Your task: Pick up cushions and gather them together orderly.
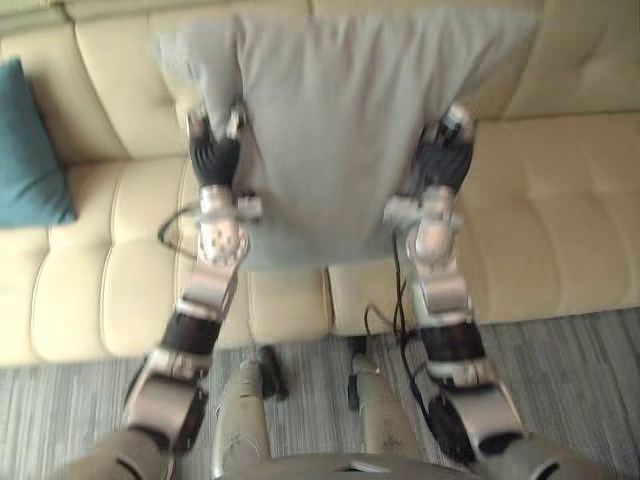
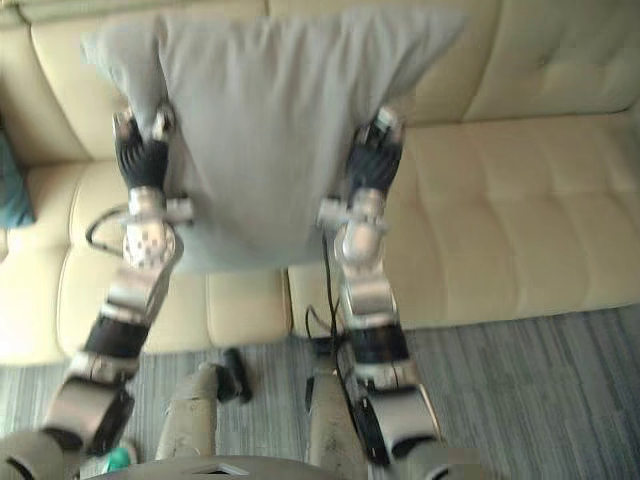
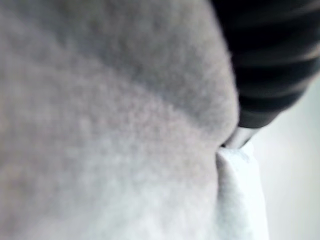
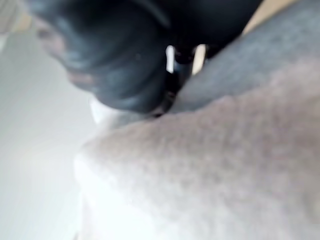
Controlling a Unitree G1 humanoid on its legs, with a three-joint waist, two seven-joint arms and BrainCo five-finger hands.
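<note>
1. While the grey cushion hung clear of the sofa seat, in front of its backrest, the left hand and the right hand pressed on its two side edges.
2. It looked soft, light and floppy, so I judged the side edges the best hold, since the middle would sag.
3. Whether either hand curled into the fabric or lay flat could not be told, because the cushion's bulk hid that.
4. A teal cushion leaned at the sofa's left end, partly cut off.

Silver-grey arms (each robot hand dark-ribbed)
</note>
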